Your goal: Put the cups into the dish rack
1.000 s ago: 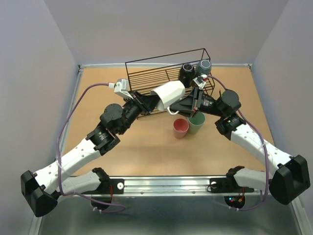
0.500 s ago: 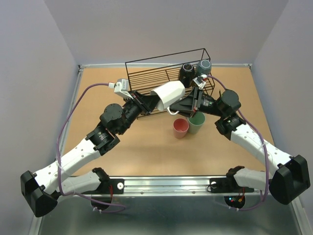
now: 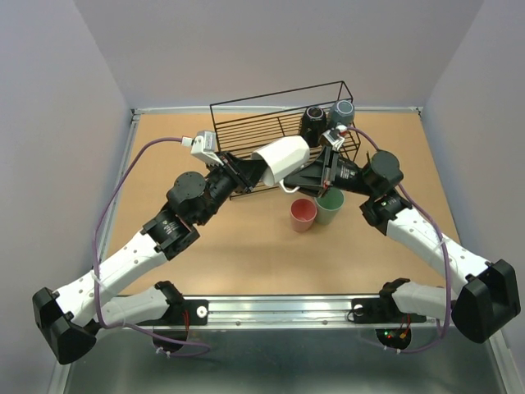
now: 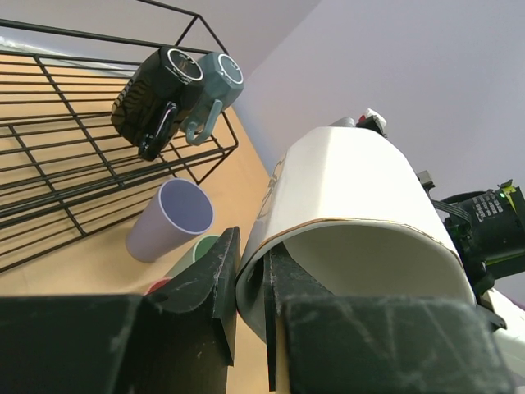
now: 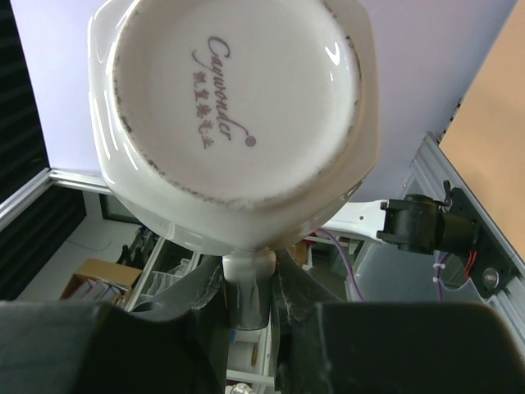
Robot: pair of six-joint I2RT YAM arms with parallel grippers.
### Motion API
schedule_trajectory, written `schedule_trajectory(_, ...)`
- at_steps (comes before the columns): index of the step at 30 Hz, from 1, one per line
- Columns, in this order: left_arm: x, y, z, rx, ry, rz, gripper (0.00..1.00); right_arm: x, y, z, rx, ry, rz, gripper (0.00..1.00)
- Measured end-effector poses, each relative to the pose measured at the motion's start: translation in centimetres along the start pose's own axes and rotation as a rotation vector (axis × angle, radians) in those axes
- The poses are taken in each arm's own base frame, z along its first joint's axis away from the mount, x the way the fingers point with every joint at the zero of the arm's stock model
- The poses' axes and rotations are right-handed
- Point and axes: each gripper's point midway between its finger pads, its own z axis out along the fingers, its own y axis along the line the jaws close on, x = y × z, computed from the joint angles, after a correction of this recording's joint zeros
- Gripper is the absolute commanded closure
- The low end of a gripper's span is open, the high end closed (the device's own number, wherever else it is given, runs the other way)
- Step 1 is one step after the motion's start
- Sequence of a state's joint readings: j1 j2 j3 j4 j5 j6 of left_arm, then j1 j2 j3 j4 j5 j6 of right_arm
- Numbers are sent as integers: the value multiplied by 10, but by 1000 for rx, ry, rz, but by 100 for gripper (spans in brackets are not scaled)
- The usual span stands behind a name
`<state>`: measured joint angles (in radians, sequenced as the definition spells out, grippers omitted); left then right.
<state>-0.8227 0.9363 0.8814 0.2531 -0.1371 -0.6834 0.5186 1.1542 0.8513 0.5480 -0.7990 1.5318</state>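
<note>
Clamping the white mug point(image 3: 283, 156), left tool point(image 4: 250, 283) at rim, right tool point(image 5: 248, 283) at handle, both part-hidden overhead.

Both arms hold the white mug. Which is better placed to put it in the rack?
Probably the right. The right gripper pinches the handle of the white mug, near the dish rack end where the black mug and grey-blue mug sit; the left gripper only nips its rim.

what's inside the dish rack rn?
At the right end of the dish rack: a black mug and a grey-blue mug, side by side. No other cup shows on the visible wires. From above, the white mug covers the front middle.
</note>
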Motion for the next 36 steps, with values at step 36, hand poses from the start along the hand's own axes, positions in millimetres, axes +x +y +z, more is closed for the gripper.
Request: schedule_trajectory(36,-3,33,-85,-167,68,35,41,-133,-100,28,667,-279,-396,100)
